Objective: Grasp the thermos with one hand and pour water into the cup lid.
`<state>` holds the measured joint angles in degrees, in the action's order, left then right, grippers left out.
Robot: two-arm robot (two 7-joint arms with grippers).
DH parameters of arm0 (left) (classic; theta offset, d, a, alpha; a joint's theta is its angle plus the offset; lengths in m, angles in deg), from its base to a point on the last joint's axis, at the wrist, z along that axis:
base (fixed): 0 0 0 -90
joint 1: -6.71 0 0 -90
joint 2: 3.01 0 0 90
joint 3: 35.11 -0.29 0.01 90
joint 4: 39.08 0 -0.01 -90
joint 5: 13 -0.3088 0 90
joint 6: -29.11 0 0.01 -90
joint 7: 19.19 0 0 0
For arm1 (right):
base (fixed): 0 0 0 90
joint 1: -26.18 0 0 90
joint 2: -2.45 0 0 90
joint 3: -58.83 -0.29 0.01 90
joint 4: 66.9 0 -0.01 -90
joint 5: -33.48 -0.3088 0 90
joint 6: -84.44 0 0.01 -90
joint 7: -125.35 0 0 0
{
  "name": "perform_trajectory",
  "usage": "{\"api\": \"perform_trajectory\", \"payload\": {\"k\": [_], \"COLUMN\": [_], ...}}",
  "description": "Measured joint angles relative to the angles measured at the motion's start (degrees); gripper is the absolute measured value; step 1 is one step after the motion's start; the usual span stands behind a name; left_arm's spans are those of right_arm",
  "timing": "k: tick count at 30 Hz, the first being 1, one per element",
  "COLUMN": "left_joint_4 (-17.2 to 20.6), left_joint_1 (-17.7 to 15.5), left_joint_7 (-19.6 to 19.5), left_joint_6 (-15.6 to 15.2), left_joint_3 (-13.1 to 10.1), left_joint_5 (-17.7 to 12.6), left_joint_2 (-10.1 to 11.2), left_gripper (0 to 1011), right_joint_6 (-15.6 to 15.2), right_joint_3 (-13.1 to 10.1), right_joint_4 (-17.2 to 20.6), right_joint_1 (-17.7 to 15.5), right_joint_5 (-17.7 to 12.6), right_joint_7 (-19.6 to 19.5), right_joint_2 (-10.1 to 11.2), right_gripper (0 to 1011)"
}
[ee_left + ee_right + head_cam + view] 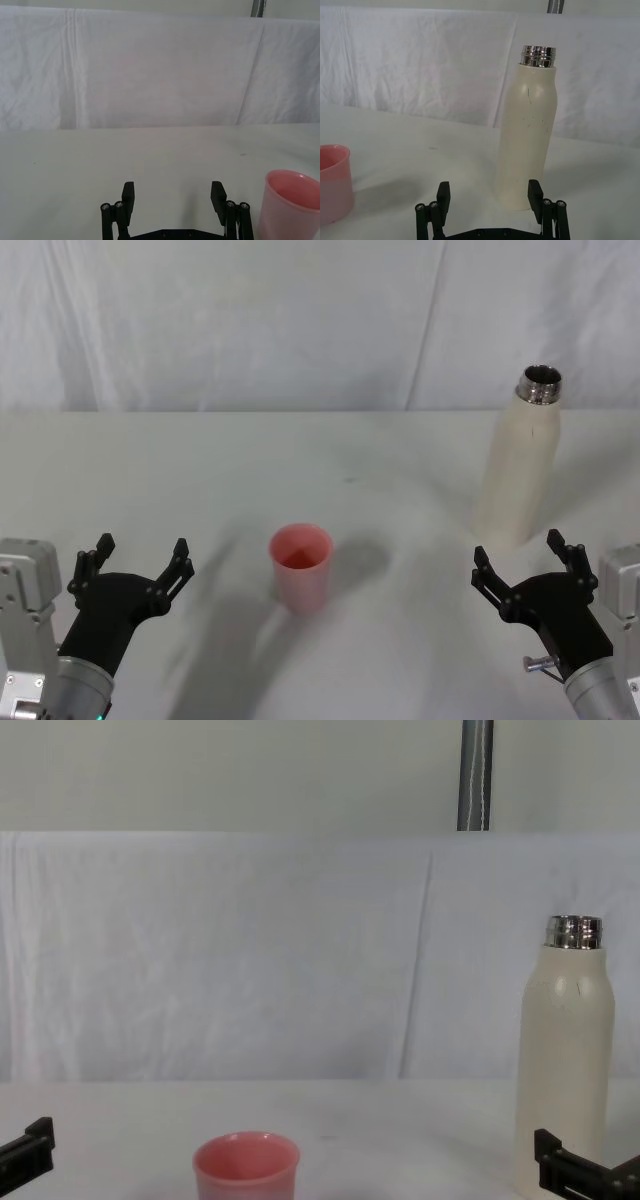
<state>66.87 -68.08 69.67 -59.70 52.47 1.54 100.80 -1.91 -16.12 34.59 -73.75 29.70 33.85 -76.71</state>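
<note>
Cream-white thermos stands upright just ahead of the wide-spread right gripper, while the pink cup lid sits between it and the equally spread left gripper.

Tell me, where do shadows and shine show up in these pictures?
Head view: soft grey shadows fall on the table beside the pink cup lid and the left gripper. Right wrist view: the thermos has a bright glinting steel neck and a faint shadow beside the cup lid. Chest view: even, flat light.
</note>
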Motion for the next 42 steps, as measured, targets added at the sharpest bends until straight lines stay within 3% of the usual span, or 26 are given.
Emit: {"api": "perform_trajectory", "payload": {"k": [42], "left_joint_4": [0.00], "left_joint_1": [0.00], "left_joint_7": [0.00], "left_joint_6": [0.00], "left_joint_3": [0.00], "left_joint_5": [0.00], "left_joint_2": [0.00], "left_gripper": [1001], "right_joint_6": [0.00], "right_joint_3": [0.00], "right_joint_4": [0.00], "right_joint_1": [0.00], "right_joint_5": [0.00], "right_joint_7": [0.00], "right_joint_2": [0.00], "right_gripper": [1002]}}
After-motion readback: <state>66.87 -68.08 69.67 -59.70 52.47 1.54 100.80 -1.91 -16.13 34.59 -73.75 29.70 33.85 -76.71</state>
